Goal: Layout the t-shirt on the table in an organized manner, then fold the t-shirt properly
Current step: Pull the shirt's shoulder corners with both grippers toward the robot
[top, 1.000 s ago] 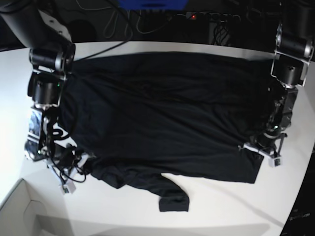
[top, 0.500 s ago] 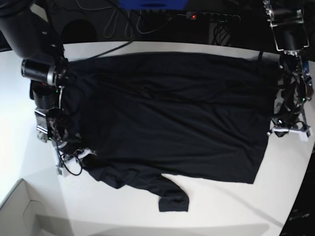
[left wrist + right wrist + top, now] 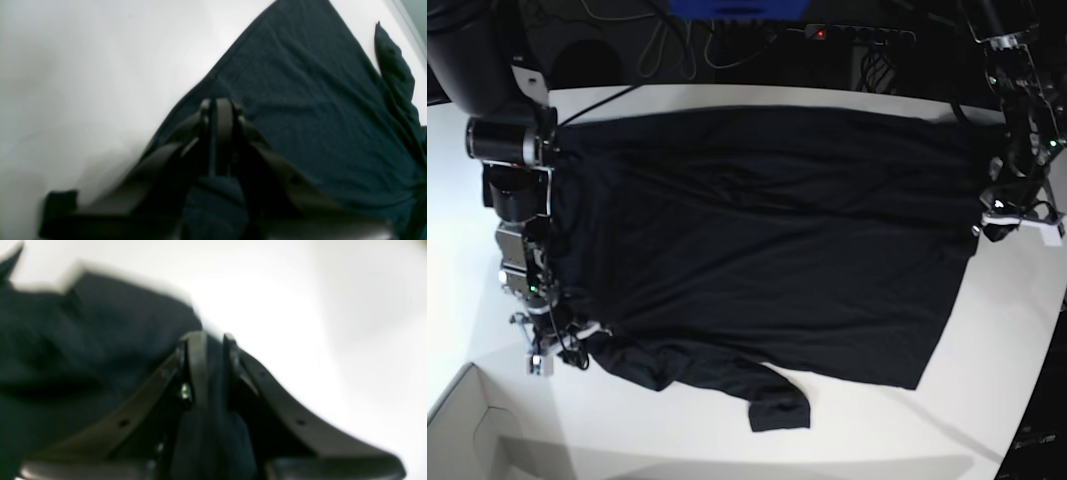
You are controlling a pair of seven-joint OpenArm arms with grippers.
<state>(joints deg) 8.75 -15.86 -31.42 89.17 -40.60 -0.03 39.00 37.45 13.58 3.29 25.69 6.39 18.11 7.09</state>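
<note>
- Shirt (image 3: pixel 757 240): black, short-sleeved, spread across the middle of the white table (image 3: pixel 727 440), reaching nearly to the far edge and running from one arm to the other.
- In the base view the cloth lies mostly flat with long shallow wrinkles; the hem side is at that view's right, the shoulder side at its left.
- One sleeve (image 3: pixel 777 405) sticks out toward the near edge, its cuff folded over on bare tabletop.
- The near side of the shirt slants, so the body looks narrower at the hem corner than at the sleeve.
- Left gripper (image 3: pixel 217 106): clenched on the shirt; in its wrist view the two fingers (image 3: pixel 224 133) are pressed together with a bunch of dark fabric between them, just inside the hemmed edge.
- In the base view this gripper (image 3: pixel 1007 215) sits at the hem, near the table's right edge, with the cloth pulled taut toward it.
- White tabletop fills the left half of the left wrist view; the shirt's straight edge runs diagonally across it.
- Right gripper (image 3: pixel 211 340): closed on the shirt too; the right wrist view, though blurred, shows fabric (image 3: pixel 83 350) pinched in the narrow slot between its fingers (image 3: pixel 196 366).
- In the base view it (image 3: pixel 547 335) is at the shoulder end, close to the table's left edge, with cables looped beside it.
- A corner of a white box (image 3: pixel 477 430) shows at the near left corner, apart from the shirt.
- Beyond the far edge the background is dark, with cables and a small red light (image 3: pixel 820 34).
</note>
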